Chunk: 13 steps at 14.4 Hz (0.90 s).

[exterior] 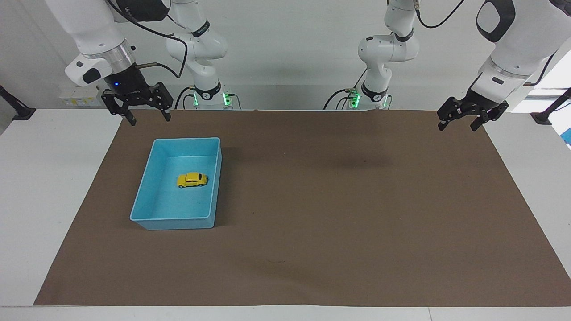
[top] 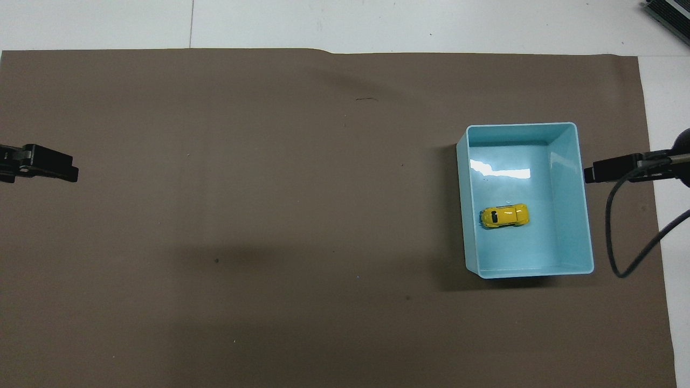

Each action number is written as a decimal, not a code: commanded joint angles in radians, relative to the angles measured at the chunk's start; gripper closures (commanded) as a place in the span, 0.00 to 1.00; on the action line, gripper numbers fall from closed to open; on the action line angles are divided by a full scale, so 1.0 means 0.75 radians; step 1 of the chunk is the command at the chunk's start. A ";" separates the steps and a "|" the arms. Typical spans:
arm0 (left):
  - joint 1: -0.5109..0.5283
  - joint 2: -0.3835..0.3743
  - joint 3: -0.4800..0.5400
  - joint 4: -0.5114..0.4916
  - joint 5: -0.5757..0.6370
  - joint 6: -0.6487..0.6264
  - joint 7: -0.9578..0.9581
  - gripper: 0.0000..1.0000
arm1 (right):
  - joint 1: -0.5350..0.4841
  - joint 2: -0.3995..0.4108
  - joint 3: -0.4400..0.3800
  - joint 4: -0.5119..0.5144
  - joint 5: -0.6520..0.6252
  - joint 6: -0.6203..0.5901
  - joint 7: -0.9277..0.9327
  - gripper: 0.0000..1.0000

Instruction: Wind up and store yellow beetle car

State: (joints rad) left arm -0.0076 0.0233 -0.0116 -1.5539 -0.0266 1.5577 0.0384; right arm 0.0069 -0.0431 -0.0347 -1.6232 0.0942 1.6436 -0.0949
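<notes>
The yellow beetle car point(exterior: 192, 179) stands on its wheels on the floor of the light blue bin point(exterior: 178, 219), apart from the bin's walls. It also shows in the overhead view point(top: 504, 215), inside the bin point(top: 520, 125). My right gripper point(exterior: 148, 119) is open and empty, raised over the mat's edge beside the bin, with its tip in the overhead view point(top: 593, 173). My left gripper point(exterior: 457, 126) is open and empty, raised over the mat's edge at the left arm's end, also in the overhead view point(top: 67, 172).
A brown mat point(exterior: 339, 214) covers most of the white table point(exterior: 49, 178). The right arm's black cable point(top: 614, 237) hangs in a loop beside the bin. A dark device corner point(top: 668, 13) lies at the table's farthest corner on the right arm's end.
</notes>
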 commanded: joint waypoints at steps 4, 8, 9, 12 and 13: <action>0.010 -0.023 -0.007 -0.016 0.017 -0.013 -0.012 0.00 | 0.027 0.012 0.009 0.029 -0.025 -0.031 0.030 0.00; 0.010 -0.023 -0.007 -0.016 0.017 -0.011 -0.012 0.00 | 0.034 0.014 0.005 0.031 -0.058 -0.072 0.030 0.00; 0.010 -0.023 -0.007 -0.016 0.017 -0.011 -0.012 0.00 | 0.024 0.014 0.009 0.033 -0.062 -0.074 0.030 0.00; 0.010 -0.023 -0.007 -0.016 0.017 -0.013 -0.012 0.00 | 0.017 0.014 0.009 0.033 -0.058 -0.074 0.028 0.00; 0.010 -0.023 -0.009 -0.016 0.017 -0.013 -0.012 0.00 | 0.009 0.014 0.011 0.033 -0.056 -0.081 0.028 0.00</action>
State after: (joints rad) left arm -0.0076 0.0233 -0.0116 -1.5539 -0.0266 1.5577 0.0384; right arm 0.0310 -0.0412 -0.0358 -1.6210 0.0640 1.6090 -0.0949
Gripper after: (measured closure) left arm 0.000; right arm 0.000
